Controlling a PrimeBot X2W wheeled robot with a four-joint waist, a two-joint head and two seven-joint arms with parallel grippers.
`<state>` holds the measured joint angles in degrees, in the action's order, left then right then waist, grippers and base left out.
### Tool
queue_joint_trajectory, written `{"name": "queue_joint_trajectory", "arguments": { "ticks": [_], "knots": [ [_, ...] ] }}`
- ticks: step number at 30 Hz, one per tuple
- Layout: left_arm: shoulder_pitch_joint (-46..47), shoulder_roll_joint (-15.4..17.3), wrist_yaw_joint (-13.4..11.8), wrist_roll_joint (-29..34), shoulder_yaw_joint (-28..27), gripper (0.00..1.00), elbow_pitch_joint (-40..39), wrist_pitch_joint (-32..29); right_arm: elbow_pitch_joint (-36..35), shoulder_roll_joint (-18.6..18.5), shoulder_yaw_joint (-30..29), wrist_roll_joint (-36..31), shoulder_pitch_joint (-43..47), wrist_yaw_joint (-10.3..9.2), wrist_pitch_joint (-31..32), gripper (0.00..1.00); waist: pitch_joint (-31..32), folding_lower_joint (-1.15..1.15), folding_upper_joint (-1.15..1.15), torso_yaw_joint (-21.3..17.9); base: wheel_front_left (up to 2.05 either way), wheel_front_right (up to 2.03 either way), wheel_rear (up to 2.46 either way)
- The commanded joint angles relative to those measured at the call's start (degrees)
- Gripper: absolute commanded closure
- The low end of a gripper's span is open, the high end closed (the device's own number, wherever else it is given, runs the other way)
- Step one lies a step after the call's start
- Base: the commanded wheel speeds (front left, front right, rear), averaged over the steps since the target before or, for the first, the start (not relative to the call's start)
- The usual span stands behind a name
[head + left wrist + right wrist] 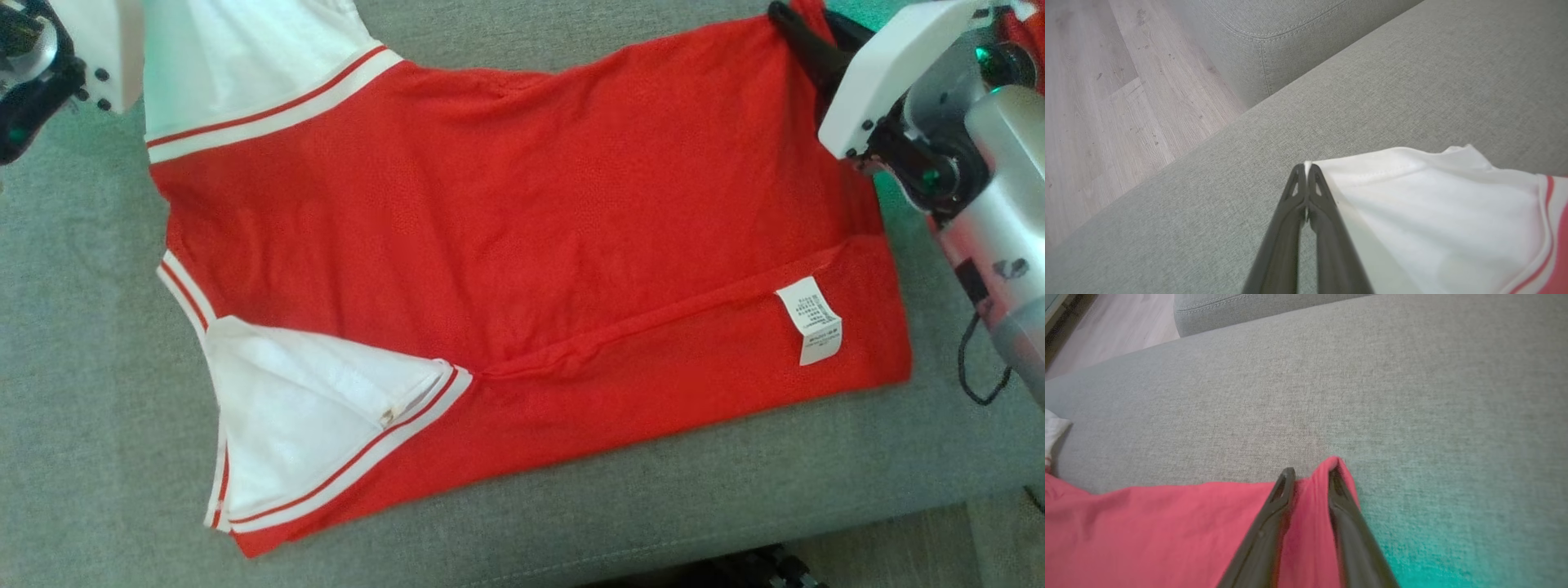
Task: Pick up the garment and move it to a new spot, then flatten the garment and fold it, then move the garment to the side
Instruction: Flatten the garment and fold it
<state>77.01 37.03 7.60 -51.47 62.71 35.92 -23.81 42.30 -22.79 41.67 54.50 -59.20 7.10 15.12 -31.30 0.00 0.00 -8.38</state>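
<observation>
Two corners anchor the garment (522,212) for flattening: left claw (1306,166) pinches sleeve (1433,196), right claw (1311,473) straddles hem (1307,514), grip unclear.

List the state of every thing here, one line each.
garment, spread on the sofa, near edge folded over
care label, exposed, flat on the folded strip
left gripper, shut on the garment's white sleeve corner
right gripper, jaws apart astride a raised red fold; grip unclear
</observation>
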Motion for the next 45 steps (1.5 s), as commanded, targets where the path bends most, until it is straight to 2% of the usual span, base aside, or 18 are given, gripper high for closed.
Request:
{"name": "queue_joint_trajectory", "arguments": {
  "ticks": [1,5,8,9,10,11,20,24,27,34,38,45],
  "knots": [
    [3.65,1.95,-0.11,-0.19,-2.17,1.00,-0.52,0.54,-0.69,-0.89,0.38,0.57,-0.25,0.39,-0.54,0.66,-0.13,0.00,0.00,0.09,0.00,0.00,0.00],
    [4.73,1.97,-0.11,-0.26,-1.16,1.00,-0.21,2.19,0.63,-1.50,1.33,1.72,-1.69,0.39,-1.85,0.65,-0.49,0.00,0.00,0.31,0.00,0.00,0.00],
    [5.77,1.99,-0.11,-0.09,-0.46,1.00,-0.01,3.85,1.40,-2.04,1.60,2.58,-2.96,0.39,-3.23,0.75,-0.79,0.00,0.00,0.50,0.00,0.00,0.00],
    [6.19,2.01,-0.11,0.08,-0.23,1.00,0.08,4.59,1.56,-2.28,1.66,2.95,-3.45,0.39,-3.62,0.82,-0.91,0.00,0.00,0.57,0.00,0.00,0.00],
    [6.66,2.05,-0.11,0.39,0.02,1.00,0.18,5.46,1.63,-2.52,1.69,3.33,-3.91,0.39,-4.12,0.97,-1.03,0.00,0.00,0.63,0.00,0.00,0.00],
    [7.10,2.04,-0.11,0.65,0.13,1.00,0.36,6.47,1.66,-2.69,1.72,3.63,-4.29,0.39,-4.78,1.00,-1.11,0.00,0.00,0.68,0.00,0.00,0.00],
    [12.21,0.31,-0.11,4.40,-1.07,1.00,3.99,20.14,0.13,-5.37,0.78,7.24,-7.24,0.39,-10.65,1.00,-1.14,0.00,0.00,1.00,0.00,0.00,0.00],
    [13.51,-0.50,-0.11,3.58,-1.64,1.00,4.92,23.76,-1.19,-7.59,0.46,8.65,-7.60,0.39,-13.47,1.00,-0.58,0.00,0.00,1.67,0.00,0.00,0.00],
    [12.03,-0.63,-0.11,1.72,-0.02,1.00,3.51,25.27,-2.91,-9.73,1.22,10.32,-5.31,0.39,-14.70,1.00,0.78,0.00,0.00,2.65,0.00,0.00,0.00],
    [4.89,3.39,-0.11,-4.22,1.51,1.00,-2.01,27.33,-6.64,-12.19,4.28,11.54,0.37,0.39,-17.29,1.00,3.11,0.00,0.00,3.19,0.00,0.00,0.00],
    [0.97,5.74,-0.22,-5.56,1.98,1.00,-4.79,28.32,-7.84,-13.14,5.31,12.11,2.72,0.39,-18.23,1.00,3.68,0.00,0.00,3.45,0.00,0.00,0.00],
    [-8.76,10.65,-3.76,-7.50,3.34,1.00,-14.24,29.98,-8.91,-15.74,6.87,13.13,8.13,0.39,-19.76,1.00,5.04,0.00,0.00,4.69,0.00,0.00,0.00]
  ]
}}
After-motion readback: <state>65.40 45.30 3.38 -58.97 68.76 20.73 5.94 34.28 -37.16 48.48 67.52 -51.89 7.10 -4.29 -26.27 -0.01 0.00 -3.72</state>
